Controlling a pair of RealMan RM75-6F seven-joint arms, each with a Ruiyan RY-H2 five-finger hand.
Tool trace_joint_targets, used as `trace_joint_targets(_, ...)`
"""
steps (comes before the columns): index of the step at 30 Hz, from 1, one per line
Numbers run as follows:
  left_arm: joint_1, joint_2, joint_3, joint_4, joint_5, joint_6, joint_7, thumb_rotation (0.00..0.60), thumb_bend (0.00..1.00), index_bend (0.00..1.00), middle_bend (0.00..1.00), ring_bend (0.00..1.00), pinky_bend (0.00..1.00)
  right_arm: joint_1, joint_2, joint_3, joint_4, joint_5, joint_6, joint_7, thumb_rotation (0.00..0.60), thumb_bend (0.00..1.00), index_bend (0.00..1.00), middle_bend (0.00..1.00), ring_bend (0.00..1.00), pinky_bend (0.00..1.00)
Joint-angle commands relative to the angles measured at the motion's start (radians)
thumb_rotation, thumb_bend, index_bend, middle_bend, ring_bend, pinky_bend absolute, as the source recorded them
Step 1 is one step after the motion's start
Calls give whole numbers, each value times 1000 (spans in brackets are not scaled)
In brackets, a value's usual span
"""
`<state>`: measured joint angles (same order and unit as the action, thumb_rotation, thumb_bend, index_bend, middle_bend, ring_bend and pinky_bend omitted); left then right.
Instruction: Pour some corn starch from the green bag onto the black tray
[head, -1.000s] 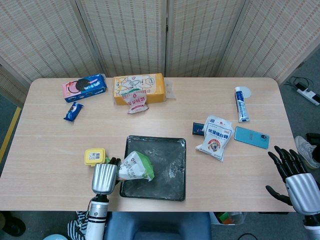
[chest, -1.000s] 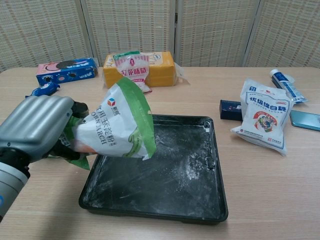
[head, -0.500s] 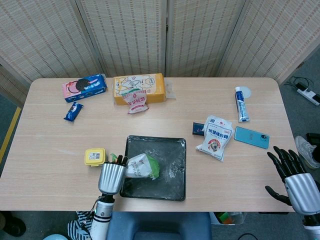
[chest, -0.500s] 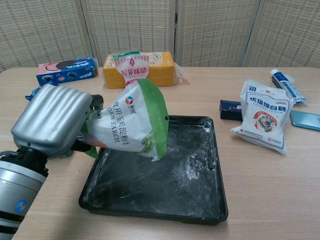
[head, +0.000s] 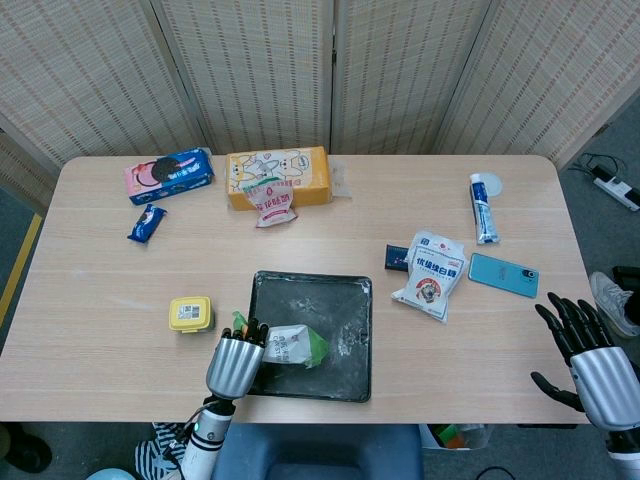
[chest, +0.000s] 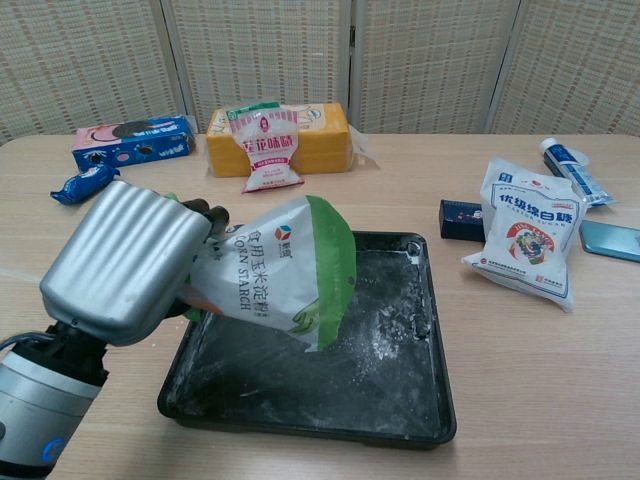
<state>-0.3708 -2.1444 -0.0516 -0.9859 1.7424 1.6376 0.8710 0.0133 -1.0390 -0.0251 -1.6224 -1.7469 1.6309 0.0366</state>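
Nearest us, our left hand grips the green bag of corn starch by one end, fingers wrapped around it, and holds it tilted over the left part of the black tray, its free end angled down toward the tray floor. White powder is dusted across that floor. In the head view the same left hand sits at the tray's near left corner with the green bag above the black tray. Our right hand hangs off the table's near right corner, fingers spread and holding nothing. Left of the tray sits a small yellow box; to its right lies a white pouch. Farther back rests a large yellow package.
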Motion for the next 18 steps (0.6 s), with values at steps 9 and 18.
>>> trace_joint_targets(9, -11, 7, -5, 33, 29, 19, -1, 600, 283, 587, 728, 1000, 1000, 2, -3, 0, -3, 2, -7, -10, 600, 209, 0, 0, 0, 0)
trace_joint_targets(18, -17, 1, -5, 75, 48, 33, 3, 600, 282, 587, 729, 1000, 1000, 0, -2, 1, -2, 3, -1, -7, 600, 209, 0, 0, 0, 0)
